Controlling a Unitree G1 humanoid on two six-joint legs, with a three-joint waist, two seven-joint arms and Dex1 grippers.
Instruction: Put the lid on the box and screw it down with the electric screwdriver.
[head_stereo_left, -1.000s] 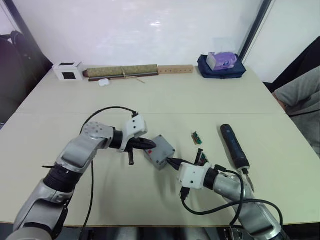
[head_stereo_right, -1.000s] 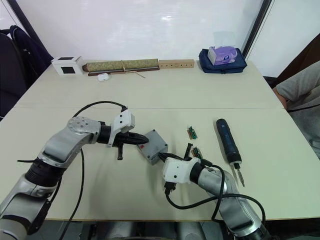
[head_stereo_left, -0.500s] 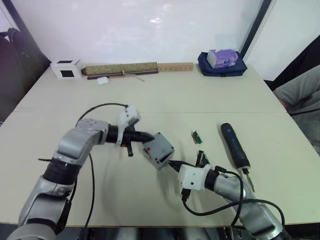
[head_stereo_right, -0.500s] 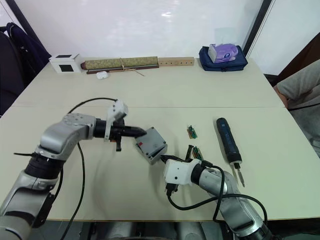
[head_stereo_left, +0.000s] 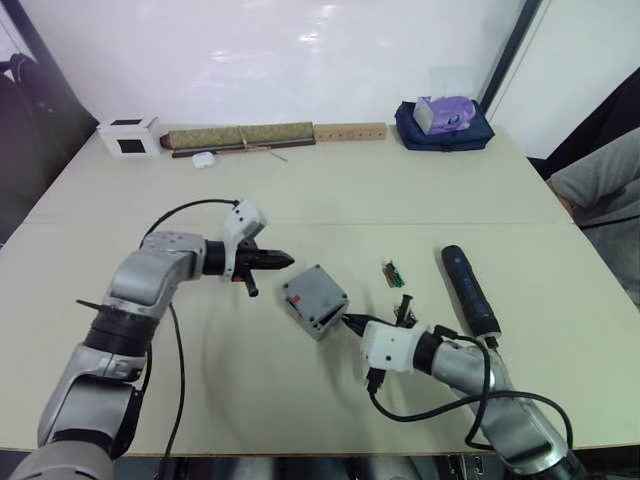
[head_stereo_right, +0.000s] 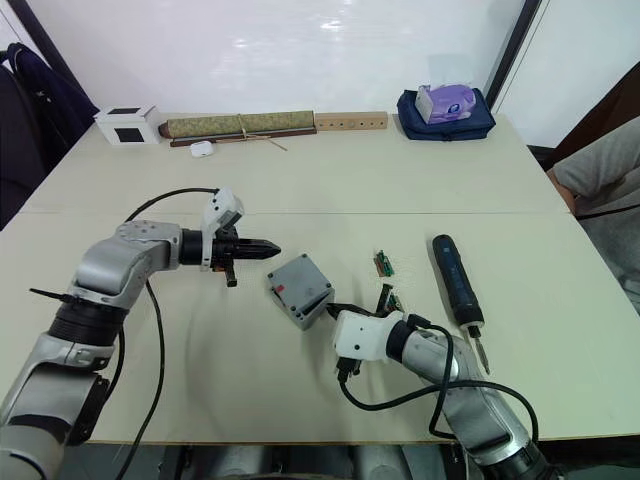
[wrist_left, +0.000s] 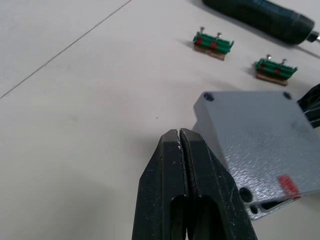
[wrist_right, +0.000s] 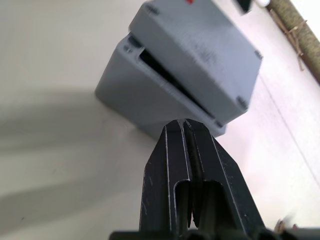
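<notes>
Since the previous frame the left pincer (head_stereo_left: 283, 260), fingers pressed together, has drawn back from the grey square lid (wrist_right: 197, 55), which sits askew on the deeper grey box (wrist_right: 135, 90); the closed right pincer (head_stereo_right: 337, 309) is nearer, and the black pen-shaped electric screwdriver (head_stereo_right: 456, 282) lies on the desk (head_stereo_right: 300, 180) to its right.

Mid tabletop (head_stereo_left: 330, 190): lid (head_stereo_left: 318, 292) on box (head_stereo_left: 312, 312), askew, gap along one edge. Left claw (head_stereo_left: 288, 260) just left of it, right claw (head_stereo_left: 349, 322) at its near right. Electric screwdriver (head_stereo_left: 468, 291) farther right; two small terminal strips (head_stereo_left: 392, 273) between.
</notes>
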